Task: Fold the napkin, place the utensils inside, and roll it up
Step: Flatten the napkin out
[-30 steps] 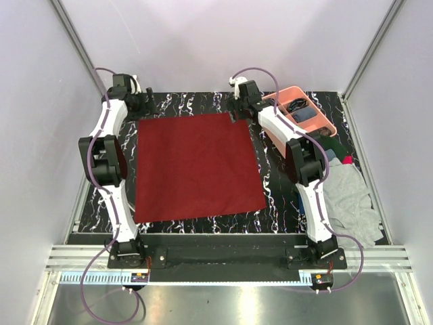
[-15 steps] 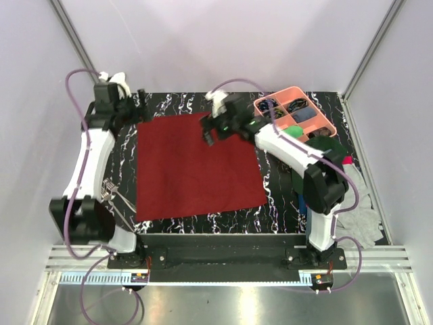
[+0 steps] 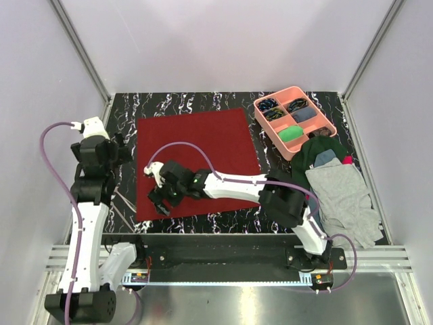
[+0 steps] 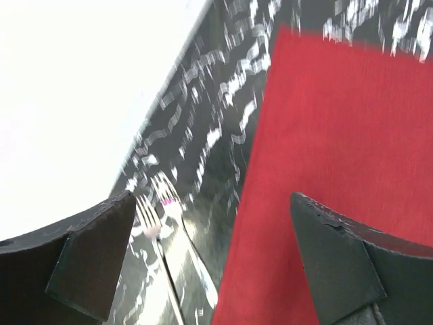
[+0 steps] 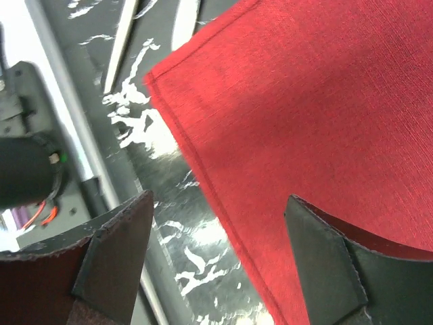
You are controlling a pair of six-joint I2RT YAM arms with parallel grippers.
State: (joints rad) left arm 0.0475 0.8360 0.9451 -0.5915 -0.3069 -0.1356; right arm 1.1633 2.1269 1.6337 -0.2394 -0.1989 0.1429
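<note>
Napkin (image 3: 199,159): flat, unfolded, mid marbled table (image 3: 176,101). Utensils (image 3: 116,198): on bare table just beside the napkin's left edge, close to its near-left corner, off the cloth. Right gripper (image 3: 158,201): arm stretched across the near edge, over that corner, jaws spread wide, nothing between; contact with the cloth unclear. Left gripper (image 3: 124,149): above table just left of the napkin, jaws spread wide, empty, fork in wrist view below. Pink tray (image 3: 278,94) far right, clothes pile (image 3: 345,196) next to it, both off the napkin.
</note>
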